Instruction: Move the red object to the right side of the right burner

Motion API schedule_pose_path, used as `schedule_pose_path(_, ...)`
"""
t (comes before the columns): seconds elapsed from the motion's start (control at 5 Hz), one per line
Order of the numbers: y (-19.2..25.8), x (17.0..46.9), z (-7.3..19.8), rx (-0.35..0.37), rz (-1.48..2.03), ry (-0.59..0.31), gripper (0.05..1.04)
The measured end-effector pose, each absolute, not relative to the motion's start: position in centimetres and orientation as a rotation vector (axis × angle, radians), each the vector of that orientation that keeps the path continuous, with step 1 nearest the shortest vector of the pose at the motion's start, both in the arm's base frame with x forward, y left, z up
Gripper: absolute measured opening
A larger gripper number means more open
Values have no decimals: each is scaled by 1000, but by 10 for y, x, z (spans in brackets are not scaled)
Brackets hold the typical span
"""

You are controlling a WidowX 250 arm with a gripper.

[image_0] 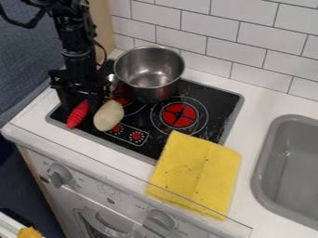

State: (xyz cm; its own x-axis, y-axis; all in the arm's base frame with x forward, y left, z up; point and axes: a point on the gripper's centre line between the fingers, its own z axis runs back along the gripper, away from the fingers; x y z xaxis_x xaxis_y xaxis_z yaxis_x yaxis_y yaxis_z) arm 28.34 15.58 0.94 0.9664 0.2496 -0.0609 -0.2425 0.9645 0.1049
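Yellow cloth front | red object just below end effector | clenched or released: can't tell

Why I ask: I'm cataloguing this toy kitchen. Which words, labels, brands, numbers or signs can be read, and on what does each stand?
No text can be read.
Front panel: marks near the left knob and right knob, too small and blurred to read.
Cooktop: tiny marks around the red dials, too small to read.
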Motion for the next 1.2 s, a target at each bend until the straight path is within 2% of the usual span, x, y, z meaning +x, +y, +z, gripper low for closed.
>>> schedule_pose_path(0.2,154,284,10,84,261,70,427)
schedule_pose_path(0.4,159,281,12,95,288,70,408)
schedule_pose_path(0.6,186,268,44,165,414,25,408)
schedule_pose_path(0.8,185,268,77,202,428,-36,407)
schedule_pose_path(1.0,140,280,97,127,357,-62,407)
schedule_pose_path(1.2,87,292,101,40,259,-32,407)
